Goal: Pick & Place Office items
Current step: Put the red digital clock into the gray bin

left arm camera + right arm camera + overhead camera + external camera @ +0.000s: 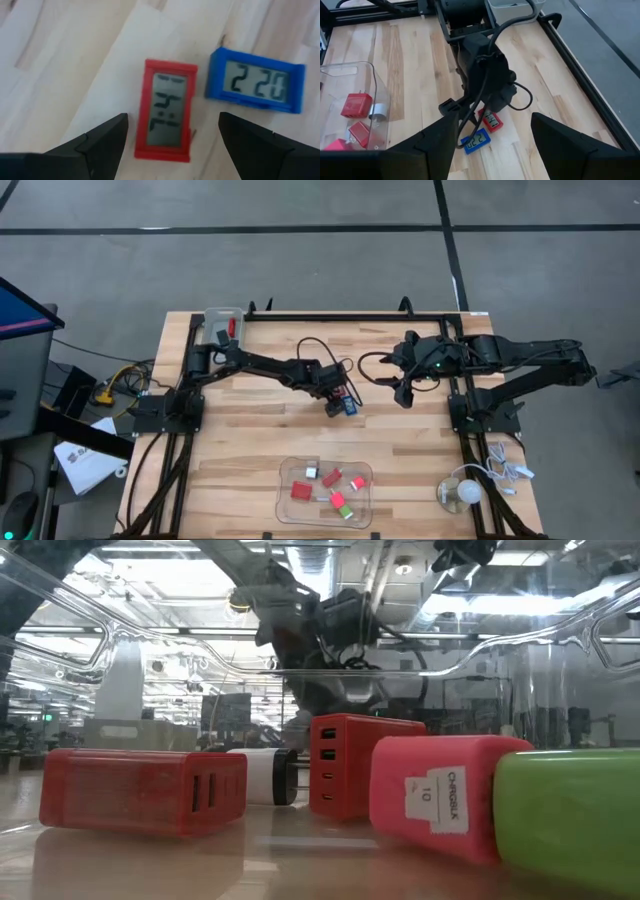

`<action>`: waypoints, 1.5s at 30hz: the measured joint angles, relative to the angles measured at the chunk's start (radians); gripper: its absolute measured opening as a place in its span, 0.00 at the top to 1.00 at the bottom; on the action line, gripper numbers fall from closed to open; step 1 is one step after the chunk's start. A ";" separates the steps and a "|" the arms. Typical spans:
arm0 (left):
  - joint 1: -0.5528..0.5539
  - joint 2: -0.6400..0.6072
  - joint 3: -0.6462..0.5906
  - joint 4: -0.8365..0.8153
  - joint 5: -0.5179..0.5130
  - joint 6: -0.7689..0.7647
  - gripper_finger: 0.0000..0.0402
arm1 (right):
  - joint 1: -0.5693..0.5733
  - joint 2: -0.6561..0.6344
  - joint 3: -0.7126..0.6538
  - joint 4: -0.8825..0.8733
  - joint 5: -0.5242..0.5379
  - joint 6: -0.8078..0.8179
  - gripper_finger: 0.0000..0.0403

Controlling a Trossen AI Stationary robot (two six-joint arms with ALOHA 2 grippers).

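Observation:
A small red clock with a grey display (167, 117) lies flat on the wooden table, and a blue one (256, 81) lies beside it. My left gripper (172, 119) hovers open above the red clock, one finger on either side of it, touching nothing. In the high view this gripper (335, 406) is at mid-table, next to the blue clock (349, 407). My right gripper (396, 388) waits open above the table, right of centre. Its wrist view shows both clocks (491, 120) under the left arm.
A clear tray (288, 502) near the front edge holds several red blocks (140, 790), a pink piece (440, 795) and a green piece (570, 815). A second tray (222, 315) stands at the far left corner. A white bulb with a cable (462, 492) lies at the front right.

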 joint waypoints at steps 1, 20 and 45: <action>0.001 0.003 0.000 -0.005 -0.001 0.000 0.23 | 0.000 0.000 0.000 0.000 0.000 0.000 0.39; -0.009 0.009 0.001 -0.046 -0.042 0.008 0.64 | 0.000 0.000 0.000 -0.010 0.000 0.008 0.39; 0.081 -0.790 -0.100 -0.907 -0.378 -0.242 0.64 | 0.034 0.000 0.000 -0.017 -0.001 0.027 0.39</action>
